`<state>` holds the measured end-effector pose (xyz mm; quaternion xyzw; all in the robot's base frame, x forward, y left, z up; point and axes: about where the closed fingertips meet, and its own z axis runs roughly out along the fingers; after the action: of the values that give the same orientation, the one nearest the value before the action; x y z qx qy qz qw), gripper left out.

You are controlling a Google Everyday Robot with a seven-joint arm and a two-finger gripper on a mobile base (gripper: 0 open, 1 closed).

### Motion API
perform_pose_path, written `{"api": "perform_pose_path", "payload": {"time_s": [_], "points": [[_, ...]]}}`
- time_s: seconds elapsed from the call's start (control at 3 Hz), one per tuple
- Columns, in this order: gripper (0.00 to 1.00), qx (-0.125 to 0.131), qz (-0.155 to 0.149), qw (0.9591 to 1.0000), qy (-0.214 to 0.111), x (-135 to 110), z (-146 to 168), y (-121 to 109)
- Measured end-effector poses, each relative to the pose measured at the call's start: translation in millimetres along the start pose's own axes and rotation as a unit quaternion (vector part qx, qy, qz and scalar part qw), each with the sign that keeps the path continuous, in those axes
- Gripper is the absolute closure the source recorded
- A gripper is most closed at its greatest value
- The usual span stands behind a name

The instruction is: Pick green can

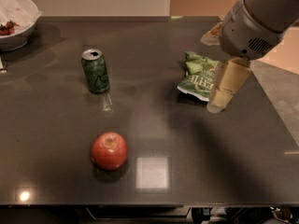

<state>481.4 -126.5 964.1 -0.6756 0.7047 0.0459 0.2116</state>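
The green can (96,71) stands upright on the dark table (154,125), left of centre, with a silver top and pale markings. My gripper (223,91) hangs from the arm that enters at the upper right. It hovers over the table's right side, partly in front of a green chip bag (196,76), far to the right of the can.
A red apple (109,150) sits at the front, below the can. A white bowl (14,20) with red food stands at the back left corner. The table's right edge runs just beyond the gripper.
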Motion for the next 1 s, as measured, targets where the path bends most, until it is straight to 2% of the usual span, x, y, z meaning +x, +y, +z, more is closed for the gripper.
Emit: {"api": "perform_pose_path", "payload": {"time_s": [0.33,1.0], "points": [[0.00,0.006,-0.004,0.9993,-0.038,-32,24,-18],[0.00,0.010,0.024,0.9940,-0.107,-92,73,-59]]}}
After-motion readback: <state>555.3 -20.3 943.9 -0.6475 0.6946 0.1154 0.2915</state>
